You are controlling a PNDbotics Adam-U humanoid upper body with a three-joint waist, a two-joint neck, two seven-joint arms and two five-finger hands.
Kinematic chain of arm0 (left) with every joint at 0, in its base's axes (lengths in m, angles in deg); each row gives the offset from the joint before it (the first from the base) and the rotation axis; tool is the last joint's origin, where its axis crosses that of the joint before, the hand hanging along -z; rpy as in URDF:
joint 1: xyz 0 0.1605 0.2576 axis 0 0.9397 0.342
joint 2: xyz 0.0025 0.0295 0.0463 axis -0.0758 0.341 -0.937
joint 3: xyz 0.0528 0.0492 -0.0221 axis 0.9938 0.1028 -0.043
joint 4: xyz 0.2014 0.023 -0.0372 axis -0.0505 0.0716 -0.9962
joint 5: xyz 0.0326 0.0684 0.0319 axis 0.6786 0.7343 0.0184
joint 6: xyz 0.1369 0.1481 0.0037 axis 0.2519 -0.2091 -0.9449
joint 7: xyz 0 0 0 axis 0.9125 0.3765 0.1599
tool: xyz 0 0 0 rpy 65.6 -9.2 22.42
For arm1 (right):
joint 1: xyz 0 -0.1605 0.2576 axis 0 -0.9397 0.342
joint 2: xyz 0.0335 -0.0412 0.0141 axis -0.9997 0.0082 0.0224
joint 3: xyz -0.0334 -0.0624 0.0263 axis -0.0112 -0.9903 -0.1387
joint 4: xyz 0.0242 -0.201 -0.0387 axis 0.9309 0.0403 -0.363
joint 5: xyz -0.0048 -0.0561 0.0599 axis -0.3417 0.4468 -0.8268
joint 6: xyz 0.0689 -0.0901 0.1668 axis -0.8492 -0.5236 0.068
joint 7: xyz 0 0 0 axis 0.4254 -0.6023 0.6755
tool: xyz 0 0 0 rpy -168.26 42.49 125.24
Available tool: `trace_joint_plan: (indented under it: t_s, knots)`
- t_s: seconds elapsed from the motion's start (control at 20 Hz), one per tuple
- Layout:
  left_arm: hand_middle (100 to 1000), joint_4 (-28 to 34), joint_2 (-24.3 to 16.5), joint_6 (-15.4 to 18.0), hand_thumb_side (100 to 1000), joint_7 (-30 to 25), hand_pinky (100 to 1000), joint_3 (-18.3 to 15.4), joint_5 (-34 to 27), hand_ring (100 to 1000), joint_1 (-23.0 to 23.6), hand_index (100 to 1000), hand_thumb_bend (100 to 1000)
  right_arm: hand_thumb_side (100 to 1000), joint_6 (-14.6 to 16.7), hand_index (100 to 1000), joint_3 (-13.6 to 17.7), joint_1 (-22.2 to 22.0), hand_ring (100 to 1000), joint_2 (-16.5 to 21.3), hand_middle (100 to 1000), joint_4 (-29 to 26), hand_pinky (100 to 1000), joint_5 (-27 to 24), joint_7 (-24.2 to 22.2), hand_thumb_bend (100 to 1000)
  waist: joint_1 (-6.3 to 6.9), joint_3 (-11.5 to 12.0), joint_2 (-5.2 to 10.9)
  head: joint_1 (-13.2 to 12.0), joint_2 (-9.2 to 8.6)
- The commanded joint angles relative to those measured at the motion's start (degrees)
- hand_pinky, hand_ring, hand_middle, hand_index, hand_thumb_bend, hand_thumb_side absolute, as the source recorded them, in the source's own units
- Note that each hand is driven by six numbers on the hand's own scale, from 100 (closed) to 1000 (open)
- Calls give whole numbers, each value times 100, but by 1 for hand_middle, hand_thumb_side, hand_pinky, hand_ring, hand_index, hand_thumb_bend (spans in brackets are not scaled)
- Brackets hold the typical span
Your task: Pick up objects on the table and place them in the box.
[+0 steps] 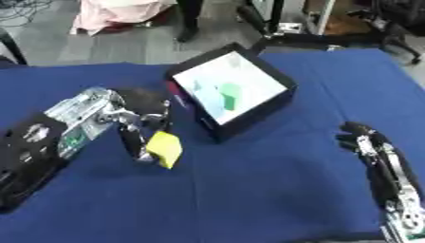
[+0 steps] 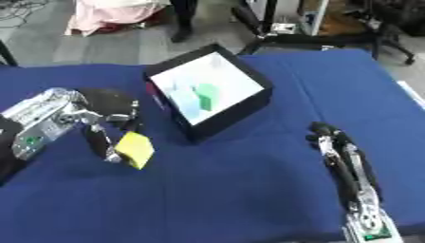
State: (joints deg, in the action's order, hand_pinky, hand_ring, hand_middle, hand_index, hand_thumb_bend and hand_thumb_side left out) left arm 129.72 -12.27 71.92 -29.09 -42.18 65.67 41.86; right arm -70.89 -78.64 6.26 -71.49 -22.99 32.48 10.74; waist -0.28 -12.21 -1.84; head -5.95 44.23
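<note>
Left hand [image 1: 137, 124] comes in from the left edge and has a yellow block [image 1: 165, 148] pinched between thumb and curled fingers, the block hanging tilted just above the blue table [image 1: 274, 190]. Block and hand sit just left of the black box [image 1: 249, 111], near its front-left corner but not touching it. Box stands askew, one corner toward the robot, white floor inside, with a green block [image 1: 231, 91] and a pale blue block [image 1: 214, 100] side by side in it. Right hand [image 2: 336, 147] is held above the table on the right, fingers straight and pointing up the table, holding nothing, well apart from the box. Broad open blue cloth lies between the two hands and in front of the box. Table's far edge runs behind the box.
</note>
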Motion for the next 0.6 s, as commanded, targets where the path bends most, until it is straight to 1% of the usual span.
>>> trace_joint_plan:
  t_s: [0.05, 0.1, 0.15, 0.25, 0.35, 0.4, 0.5, 0.55, 0.6]
  knots:
    - [385, 336, 11, -281, 331, -64, 646, -331, 44, 407, -493, 546, 436, 750, -7, 791, 30, 16, 762, 80, 748, -52, 805, 15, 4, 100, -7, 5, 146, 14, -11]
    - [394, 229, 128, -364, 390, -80, 647, -381, 125, 411, -646, 550, 362, 748, -6, 791, 27, 13, 762, 77, 748, -51, 805, 14, 1, 100, -10, 2, 154, 16, -11]
    - [395, 35, 293, -441, 334, -73, 647, -417, 219, 412, -797, 551, 442, 750, -7, 791, 25, 10, 762, 73, 748, -49, 805, 13, -1, 100, -15, -2, 161, 17, -11]
    - [410, -521, 717, -530, 341, 4, 650, -466, 489, 426, -1068, 567, 457, 750, -7, 791, 18, 7, 762, 62, 748, -47, 805, 9, -5, 100, -25, -23, 169, 4, -11]
    - [420, -1249, 1246, -557, 346, 198, 654, -577, 935, 435, -1285, 578, 470, 751, -8, 791, 1, 10, 762, 45, 748, -44, 805, 2, -21, 100, -40, -56, 168, -25, -11]
    - [422, -1596, 1475, -544, 353, 343, 655, -655, 1153, 437, -1355, 579, 482, 752, -7, 791, -5, 11, 762, 39, 748, -43, 805, -2, -28, 100, -47, -67, 167, -34, -11]
    - [426, -2343, 2012, -662, 388, 766, 660, -916, 1653, 441, -1477, 582, 518, 752, -10, 791, -27, 20, 762, 20, 748, -42, 805, -10, -46, 100, -65, -116, 156, -66, -11]
    - [427, -2689, 2244, -760, 413, 1028, 661, -1054, 1931, 442, -1525, 584, 531, 753, -10, 791, -39, 29, 762, 8, 748, -43, 805, -17, -58, 100, -74, -147, 150, -86, -11]
    - [431, -2994, 2440, -865, 453, 1300, 664, -1179, 2207, 446, -1560, 588, 563, 753, -10, 791, -51, 38, 762, -4, 748, -45, 805, -23, -69, 100, -82, -177, 142, -109, -11]
